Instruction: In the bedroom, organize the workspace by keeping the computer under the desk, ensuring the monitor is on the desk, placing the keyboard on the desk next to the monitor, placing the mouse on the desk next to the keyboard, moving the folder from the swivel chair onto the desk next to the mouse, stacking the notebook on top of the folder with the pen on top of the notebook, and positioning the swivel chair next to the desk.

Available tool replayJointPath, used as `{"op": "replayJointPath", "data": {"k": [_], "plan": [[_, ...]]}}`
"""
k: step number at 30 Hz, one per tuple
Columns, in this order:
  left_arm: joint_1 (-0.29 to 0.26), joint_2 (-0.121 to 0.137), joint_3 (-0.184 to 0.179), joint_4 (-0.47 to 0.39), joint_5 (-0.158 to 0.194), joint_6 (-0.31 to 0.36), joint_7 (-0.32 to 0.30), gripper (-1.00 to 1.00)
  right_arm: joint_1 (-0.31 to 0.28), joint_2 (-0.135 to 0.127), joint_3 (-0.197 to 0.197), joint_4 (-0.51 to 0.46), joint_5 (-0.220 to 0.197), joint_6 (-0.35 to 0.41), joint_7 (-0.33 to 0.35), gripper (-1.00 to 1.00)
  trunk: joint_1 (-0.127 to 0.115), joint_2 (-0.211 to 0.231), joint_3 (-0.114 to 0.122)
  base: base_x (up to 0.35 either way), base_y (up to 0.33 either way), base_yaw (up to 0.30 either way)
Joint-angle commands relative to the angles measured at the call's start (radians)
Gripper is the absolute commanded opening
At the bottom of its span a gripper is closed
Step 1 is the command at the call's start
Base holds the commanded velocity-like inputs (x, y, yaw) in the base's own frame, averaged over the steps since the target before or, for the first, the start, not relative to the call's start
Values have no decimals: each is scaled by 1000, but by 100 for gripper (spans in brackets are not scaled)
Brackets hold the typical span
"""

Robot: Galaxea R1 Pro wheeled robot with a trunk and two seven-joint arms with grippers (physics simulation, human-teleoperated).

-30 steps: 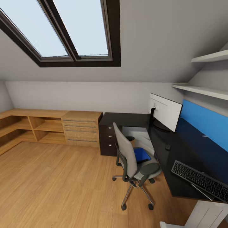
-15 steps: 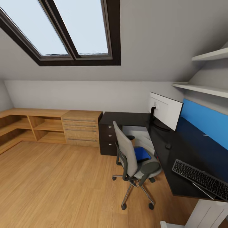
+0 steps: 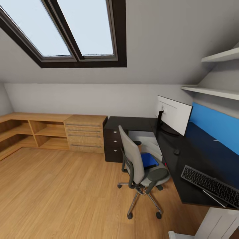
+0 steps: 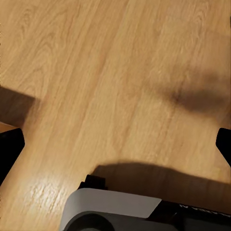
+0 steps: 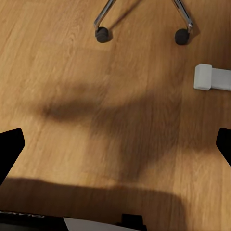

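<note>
Blue folder (image 3: 148,160) on swivel chair (image 3: 139,166), lettering unreadable

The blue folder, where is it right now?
In the head view, the blue folder lies on the seat of the swivel chair, right of the chair's grey backrest. The chair stands on the wooden floor beside the black desk.

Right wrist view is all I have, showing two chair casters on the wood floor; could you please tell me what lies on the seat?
Observer: A blue folder lies on the swivel chair seat, in the head view.
Operator: Thank you; is the keyboard on the desk?
Observer: Yes, the keyboard lies at the black desk's near end.
Operator: And the mouse?
Observer: The mouse sits on the desk between monitor and keyboard, apart from both.
</note>
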Motion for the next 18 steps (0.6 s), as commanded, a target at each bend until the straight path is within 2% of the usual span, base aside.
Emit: {"op": "replayJointPath", "data": {"k": [1, 9, 18], "plan": [[0, 0, 0, -1, 3, -2, 3, 100, 0, 0, -1, 0, 0, -2, 3, 100, 4, -8, -4, 0, 0, 0], [0, -2, 0, -1, 3, 1, 53, 100, 0, 0, 0, 0, 0, -2, 3, 100, 35, -64, -29, 0, 0, 0], [0, -2, 0, -1, 1, 5, 56, 100, 0, 0, 0, 1, 0, -2, 3, 100, 69, -127, -58, 0, 11, 0]]}}
